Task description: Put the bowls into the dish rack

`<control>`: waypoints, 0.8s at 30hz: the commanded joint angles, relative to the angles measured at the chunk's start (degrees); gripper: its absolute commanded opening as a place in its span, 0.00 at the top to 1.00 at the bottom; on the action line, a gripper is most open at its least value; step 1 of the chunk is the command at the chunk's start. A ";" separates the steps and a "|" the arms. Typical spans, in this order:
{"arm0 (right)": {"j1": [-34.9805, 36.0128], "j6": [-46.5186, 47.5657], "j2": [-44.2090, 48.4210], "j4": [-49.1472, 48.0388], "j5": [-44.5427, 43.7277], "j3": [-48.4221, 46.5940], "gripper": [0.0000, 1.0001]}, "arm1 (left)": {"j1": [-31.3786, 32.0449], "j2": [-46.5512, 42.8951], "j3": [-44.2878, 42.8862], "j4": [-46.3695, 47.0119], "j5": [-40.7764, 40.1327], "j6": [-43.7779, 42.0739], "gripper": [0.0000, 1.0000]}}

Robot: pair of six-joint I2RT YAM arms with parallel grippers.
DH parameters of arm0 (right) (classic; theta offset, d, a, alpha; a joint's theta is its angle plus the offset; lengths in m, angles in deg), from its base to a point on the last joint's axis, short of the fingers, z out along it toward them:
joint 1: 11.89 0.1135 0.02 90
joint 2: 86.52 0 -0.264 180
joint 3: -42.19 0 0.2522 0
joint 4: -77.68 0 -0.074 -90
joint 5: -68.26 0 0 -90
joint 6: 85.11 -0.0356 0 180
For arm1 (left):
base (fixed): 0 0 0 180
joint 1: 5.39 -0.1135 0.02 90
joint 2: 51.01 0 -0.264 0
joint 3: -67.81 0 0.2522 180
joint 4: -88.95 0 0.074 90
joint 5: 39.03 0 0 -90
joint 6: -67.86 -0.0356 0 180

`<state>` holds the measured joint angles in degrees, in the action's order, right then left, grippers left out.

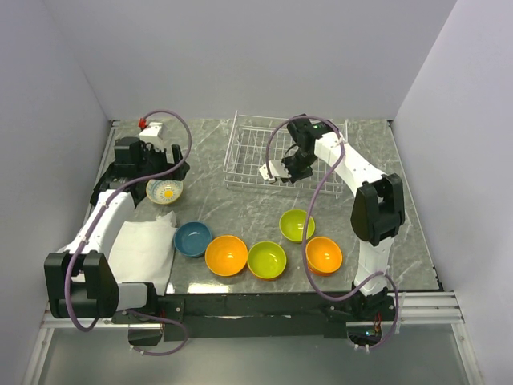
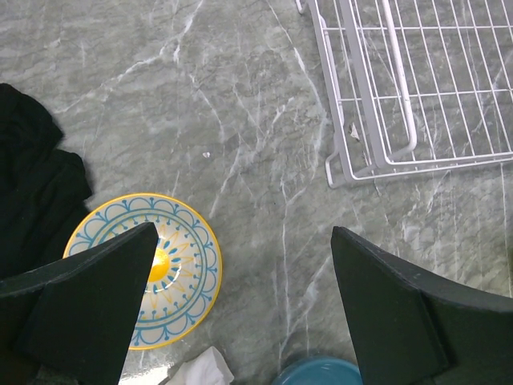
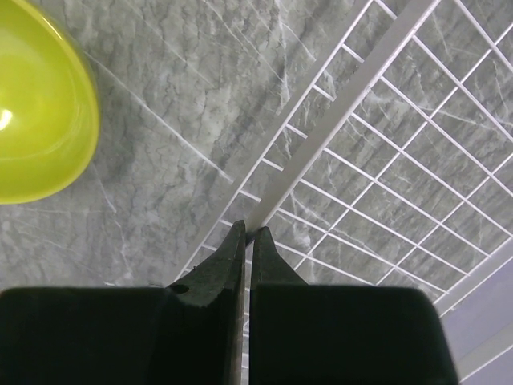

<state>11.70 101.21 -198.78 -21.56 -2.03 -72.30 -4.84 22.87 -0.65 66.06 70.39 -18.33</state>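
Showing the dish rack (image 1: 240, 172) sitting on the far middle of the marbled desk (image 1: 240, 210), with all six bowls lying outside it. Placing the white patterned bowl (image 1: 164, 191) off the dish rack's near-left corner, well apart from it, with its yellow centre facing up. Lining up, well to the near side of the dish rack, the teal-blue bowl (image 1: 192, 238), an orange bowl (image 1: 226, 255), a lime green bowl (image 1: 267, 259) and a second orange bowl (image 1: 324, 255), with the other lime green bowl (image 1: 296, 224) sitting between that row and the dish rack. Holding the left end effector (image 1: 168, 172) to the left of the dish rack by the white patterned bowl (image 2: 188, 265), spreading its fingers (image 2: 88, 313) wide and gripping nothing, with one finger overlapping that bowl in the wrist view. Holding the right end effector (image 1: 271, 171) at the dish rack's near edge, pressing its fingertips (image 3: 236, 241) together down to a hairline slit against a thick rim wire of the dish rack (image 3: 353, 88); leaving unclear whether that wire is pinched. Lying far to the near-left of the dish rack, beside the teal-blue bowl (image 2: 321, 373), a white cloth (image 1: 144, 249).
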 commanded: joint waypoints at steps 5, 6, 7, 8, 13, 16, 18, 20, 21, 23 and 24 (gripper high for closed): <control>-0.74 7.57 -3.48 2.69 -6.25 3.44 1.00 | -1.79 -2.87 0.64 1.39 0.44 0.14 0.03; -1.27 7.66 -3.83 2.78 -6.60 3.17 1.00 | -1.87 -2.96 0.91 1.48 0.44 0.14 0.03; -1.44 7.92 -4.01 2.96 -7.13 2.73 1.00 | -1.88 -2.96 1.17 1.57 0.44 0.23 0.03; -1.79 8.71 -4.19 2.78 -8.01 2.73 1.00 | -1.88 -3.13 1.17 1.65 0.53 0.40 0.03; -4.43 10.47 -5.15 3.75 -9.25 1.24 1.00 | -1.88 -3.13 1.61 1.92 0.62 0.58 0.03; -4.79 11.18 -4.37 2.34 -8.99 1.68 1.00 | -1.96 -3.22 1.87 2.36 0.79 0.67 0.03; -4.61 10.13 -3.58 2.96 -6.89 0.98 0.96 | -1.96 -3.49 2.23 2.62 0.88 0.93 0.03; -3.83 8.47 -2.79 3.40 -5.65 0.45 0.87 | -2.05 -3.84 2.66 2.80 1.15 1.19 0.03; -3.56 7.84 -1.82 3.48 -5.12 0.53 0.82 | -2.14 -4.01 2.93 2.80 1.23 1.28 0.03; -3.12 5.57 -0.50 3.57 -3.98 0.62 0.72 | -2.14 -4.36 2.93 2.71 1.59 1.81 0.03; -2.86 4.60 0.03 3.75 -3.28 0.53 0.65 | -2.23 -4.54 2.49 2.54 1.67 1.81 0.03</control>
<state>7.79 107.57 -199.18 -22.06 -5.18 -72.83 -6.72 20.86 2.08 66.39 70.61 -17.81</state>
